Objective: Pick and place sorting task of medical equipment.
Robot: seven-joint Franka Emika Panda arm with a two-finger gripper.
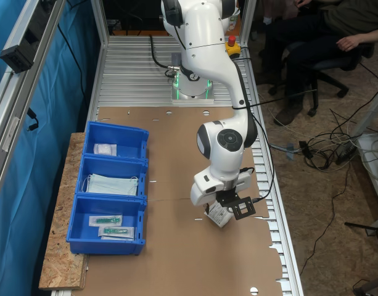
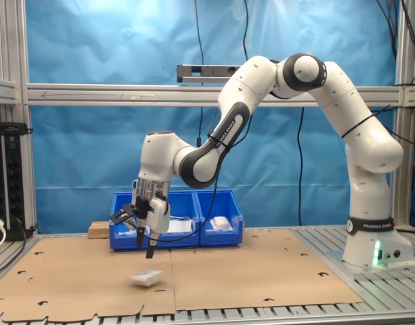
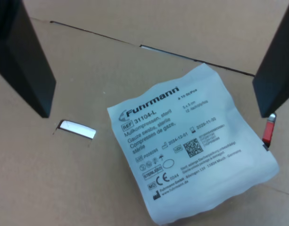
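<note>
Even indoor light, soft shadows, sharp exterior views, wrist view slightly soft

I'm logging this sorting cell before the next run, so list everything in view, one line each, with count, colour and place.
gauze packet: one, white, flat on the cardboard, below the gripper, apart from it.
bins: three, blue, in a row at the first exterior view's left.
second packet: one, white, in the far bin.
face masks: pale blue, middle bin; count unclear.
sleeved items: two, green-tipped, near bin.
cardboard sheet: brown, covering the table.
curtain: blue, behind the cell.
person: one, seated at the first exterior view's top right.
gripper: open, black fingers, hanging above the packet.
</note>
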